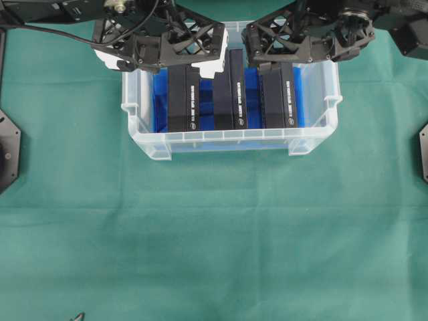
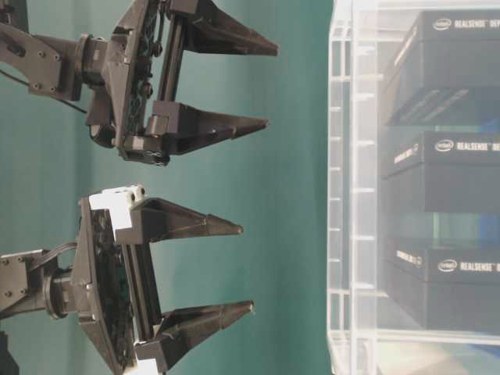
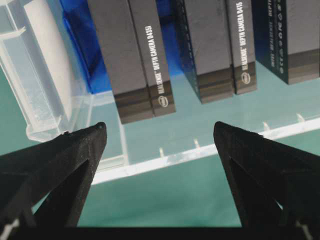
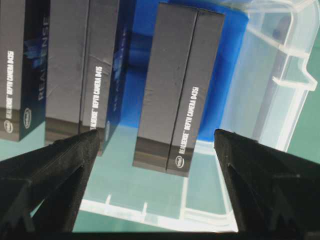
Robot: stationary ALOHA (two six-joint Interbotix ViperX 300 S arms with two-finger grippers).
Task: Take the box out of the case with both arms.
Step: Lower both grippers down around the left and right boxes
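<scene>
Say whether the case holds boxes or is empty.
Not empty: three black boxes stand inside the case on its blue lining.

We see a robotics lab bench set up for recording. A green cloth (image 1: 214, 234) covers the whole tabletop and also fills the background in the table-level view, like a staged backdrop. Two black robot arms (image 1: 134, 13) reach in from the top edge, and black mounting plates (image 1: 8, 154) sit at the table's left and right edges. The goods are lab stock too: black Intel RealSense depth camera boxes (image 1: 184, 97) stand on edge in a clear plastic bin (image 1: 227, 139) lined with a blue sheet (image 1: 160, 100).
</scene>
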